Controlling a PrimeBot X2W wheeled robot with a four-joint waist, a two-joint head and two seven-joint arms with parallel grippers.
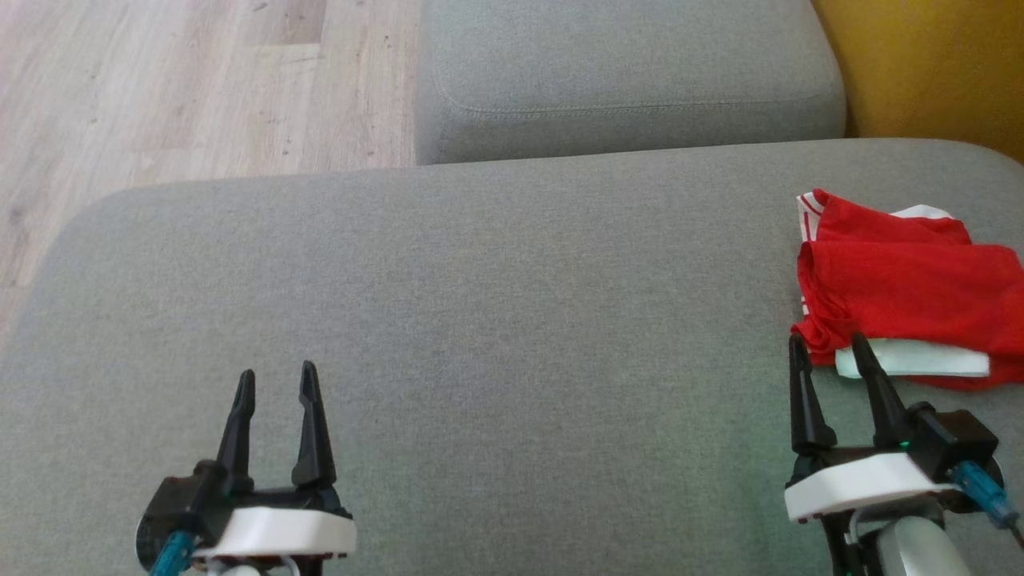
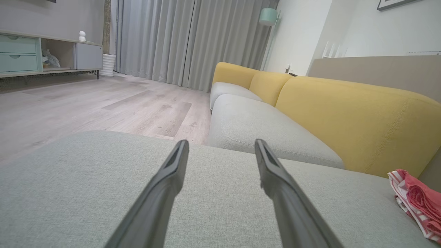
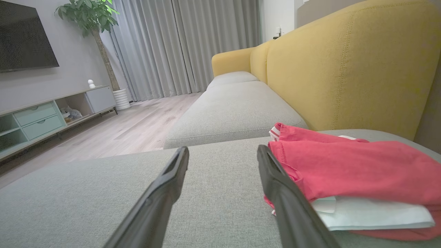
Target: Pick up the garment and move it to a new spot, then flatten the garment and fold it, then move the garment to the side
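Left gripper: jaws apart, nothing between them, over bare grey seat cushion at lower left of head view. Whether the fingertips touch the fabric or hang just above it, can't tell. Wrist and arm cut off by the bottom edge.

Right gripper: jaws spread wide, nothing held. Tips sit at the near-left corner of the garment. In head view the right-hand finger overlaps the white band on the garment's near edge; in right wrist view that same finger covers the garment's left edge. Contact or a small gap, can't tell. Left-hand finger is over bare cushion, beside the cloth.

Garment: red, lying in flat layers with the white band sticking out under the top layer and red-white striped trim at the far-left corner. It rests on the seat cushion, far right side, near the yellow backrest. Its right part is cut off by the head view's edge, so the full outline is unknown; garment type not clear. In left wrist view just a sliver of it at the right edge, well apart from the left gripper.

Beyond: second grey cushion behind the seat cushion, pale wood floor upper left. Wrist views show grey curtains and a low cabinet with teal drawers; small items on its shelf too blurred to name.
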